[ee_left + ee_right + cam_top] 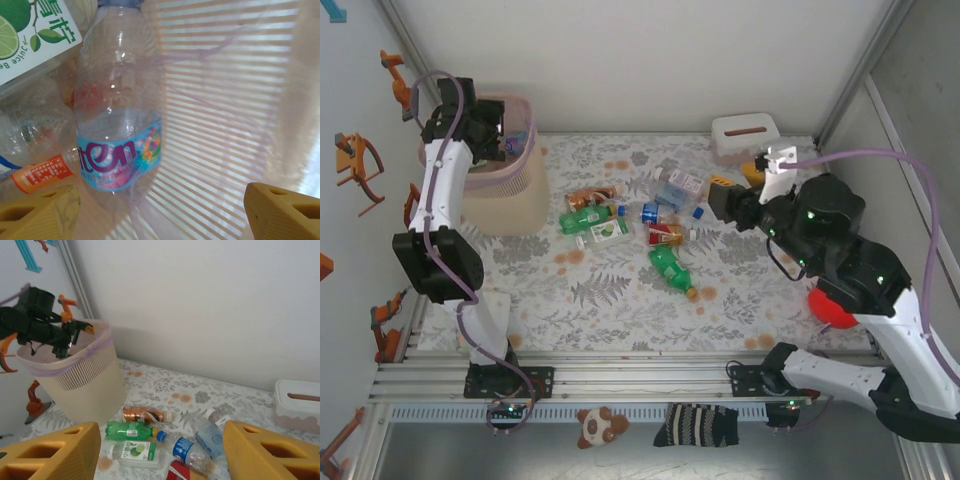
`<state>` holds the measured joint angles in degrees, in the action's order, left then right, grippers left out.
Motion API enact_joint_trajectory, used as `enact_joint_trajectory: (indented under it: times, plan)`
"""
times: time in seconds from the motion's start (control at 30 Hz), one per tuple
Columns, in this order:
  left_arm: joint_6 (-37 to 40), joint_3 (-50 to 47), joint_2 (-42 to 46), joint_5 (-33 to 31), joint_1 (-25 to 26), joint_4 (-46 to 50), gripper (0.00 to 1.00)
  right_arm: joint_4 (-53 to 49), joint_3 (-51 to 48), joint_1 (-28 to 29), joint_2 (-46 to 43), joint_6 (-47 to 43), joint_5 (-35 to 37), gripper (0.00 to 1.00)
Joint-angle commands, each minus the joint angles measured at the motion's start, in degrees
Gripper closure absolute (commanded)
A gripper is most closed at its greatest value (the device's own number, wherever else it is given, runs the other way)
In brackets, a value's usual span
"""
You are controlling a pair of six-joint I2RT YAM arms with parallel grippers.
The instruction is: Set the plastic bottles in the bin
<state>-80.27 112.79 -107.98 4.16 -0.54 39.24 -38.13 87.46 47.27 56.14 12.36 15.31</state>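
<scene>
My right gripper (723, 207) hovers with fingers apart and empty beside the bottles (620, 222) scattered on the table (610, 300). Light, thin-walled and slick, they would likely dent if squeezed; I judge the labelled middle the surest hold. Farther off, my left gripper (160, 215) hangs spread over the bin (510, 205), a clear bottle (117, 115) lying inside.

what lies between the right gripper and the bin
A scatter of plastic bottles lies on the table between the right gripper and the bin. The right wrist view shows it, and so does the top view.
</scene>
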Motion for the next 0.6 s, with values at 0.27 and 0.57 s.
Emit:
enact_joint_trajectory:
  times: [0.27,0.57]
  plan:
    - [17.97,-5.24,10.82,1.37,-0.23,-5.57,0.18,-9.71,5.97,-2.57,11.92,1.05,0.62,0.36]
    - [30.16,-16.51,21.16,6.69,-0.26,-12.08,0.18,-12.95,5.57,-7.17,18.83,3.38,-7.28,0.38]
